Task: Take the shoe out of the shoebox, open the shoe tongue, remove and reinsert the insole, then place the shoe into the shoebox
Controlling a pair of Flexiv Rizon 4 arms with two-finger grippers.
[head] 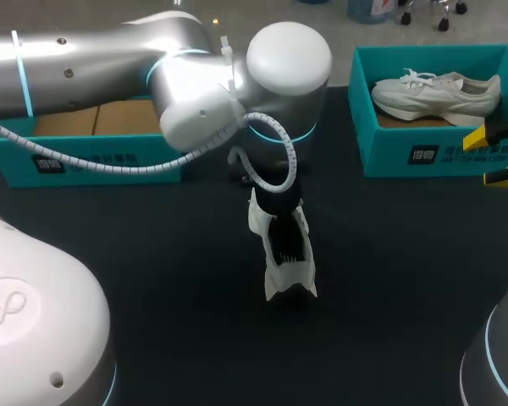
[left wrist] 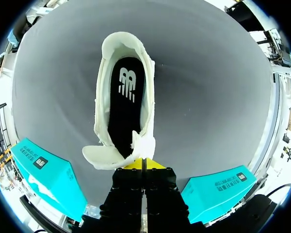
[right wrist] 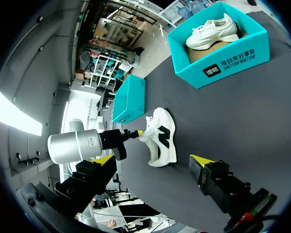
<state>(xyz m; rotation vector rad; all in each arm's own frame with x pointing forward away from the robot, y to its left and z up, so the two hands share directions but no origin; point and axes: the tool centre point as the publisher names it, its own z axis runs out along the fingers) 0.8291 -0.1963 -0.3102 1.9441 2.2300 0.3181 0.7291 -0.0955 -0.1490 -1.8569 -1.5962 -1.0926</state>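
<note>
Left end effector (left wrist: 143, 164) is clenched on the tongue (left wrist: 144, 145) of the shoe (left wrist: 103, 111), holding it back off the black insole (left wrist: 126, 107). The shoe sits mid-counter (left wrist: 223, 97). With too hard a pull, I judge the light shoe would drag or tip, or the thin tongue would slip free. Right end effector (head: 487, 159) hangs released near the counter's right edge by the shoebox (head: 389, 156), steadying nothing.

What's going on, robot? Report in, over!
Left fingers shut on the shoe, out on the table. Insole inside. Right fingers open, near the shoebox holding another shoe. Nothing in the way.
</note>
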